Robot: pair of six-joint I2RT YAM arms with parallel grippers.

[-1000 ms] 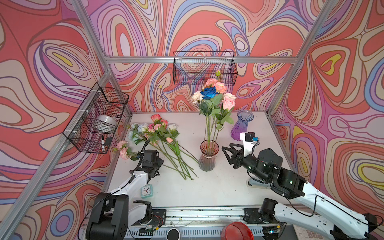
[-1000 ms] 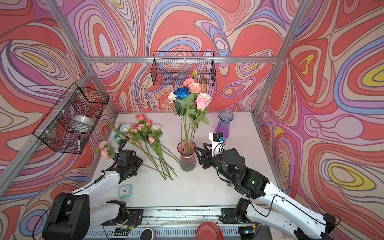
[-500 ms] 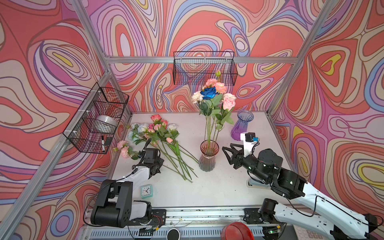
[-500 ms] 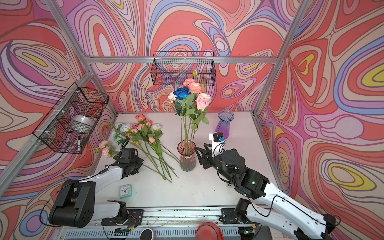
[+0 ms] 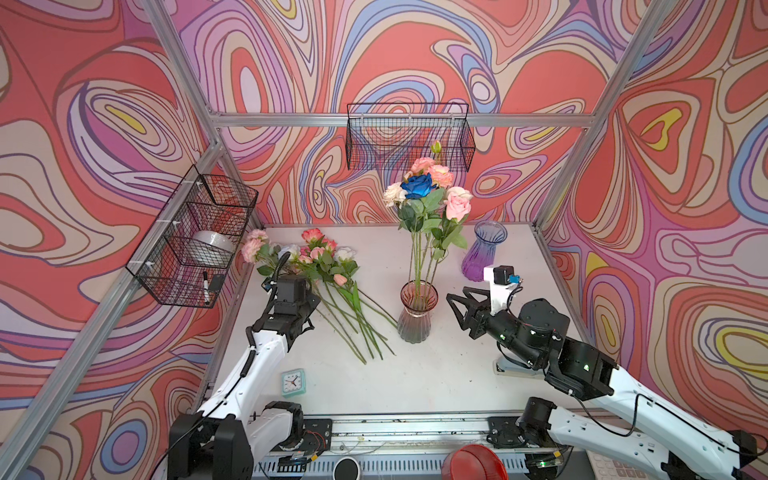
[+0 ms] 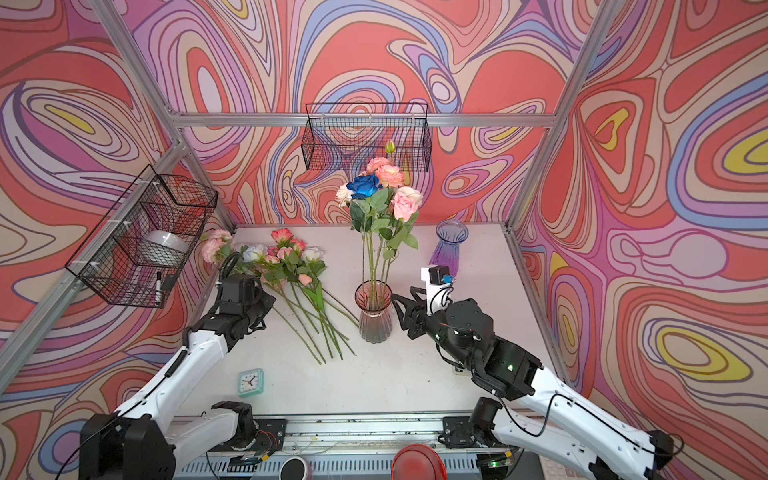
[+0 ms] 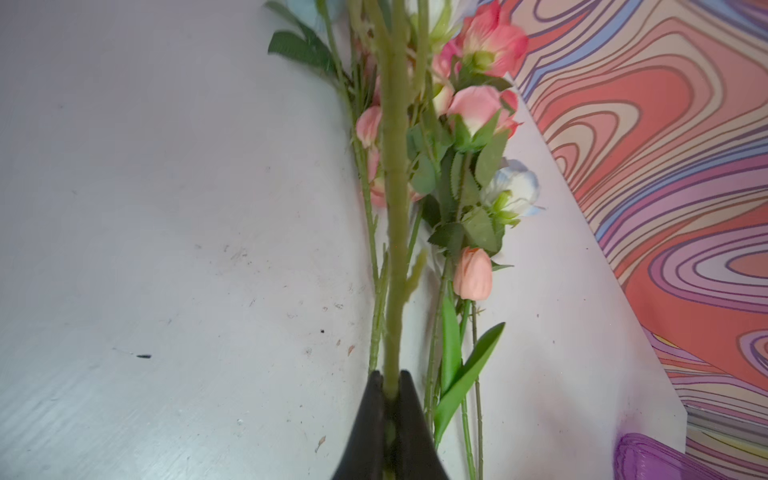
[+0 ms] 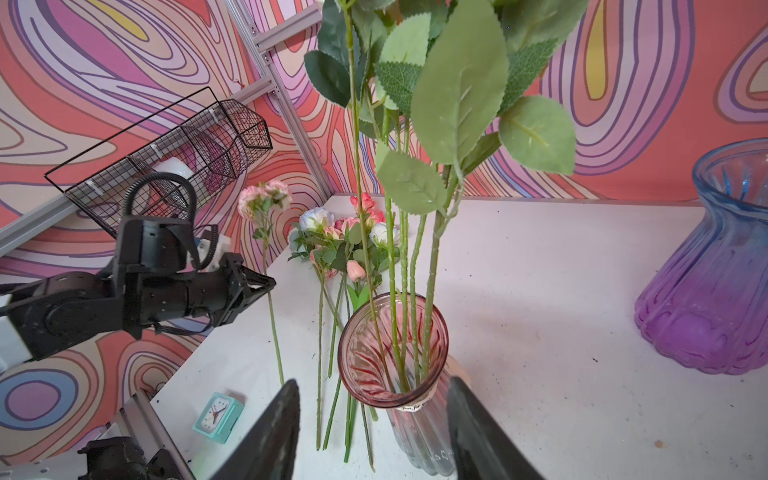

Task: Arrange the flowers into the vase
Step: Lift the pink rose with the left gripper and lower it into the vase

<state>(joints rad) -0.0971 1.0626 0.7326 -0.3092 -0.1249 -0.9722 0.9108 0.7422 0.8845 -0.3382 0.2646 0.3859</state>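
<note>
On my left, the left gripper (image 7: 389,380) has its jaws pinched together on a single green stem (image 7: 395,208), partway along it. The stem runs to a pale pink bloom (image 8: 266,197) by the left wall (whether it is clear of the table (image 5: 436,386) I cannot tell). A small clock (image 5: 293,381) sits nearer the front edge, beside that arm. Just right of the gripper the other loose flowers (image 5: 328,266) lie in a heap on the table, heads toward the back-left corner, stems fanning toward the front and the middle. I see pink, peach, white and pale blue heads among them. In the middle stands the vase (image 5: 415,316), rose-tinted ribbed glass, upright, with several long stems in it. Their blooms (image 5: 422,187), one deep blue among pink, peach and white, rise high above the rim. The right gripper (image 5: 454,311) hangs just right of the vase at about rim height, jaws apart, holding nothing and not touching the glass. Behind it, toward the back right, a purple vase (image 5: 484,253) stands upright.
</note>
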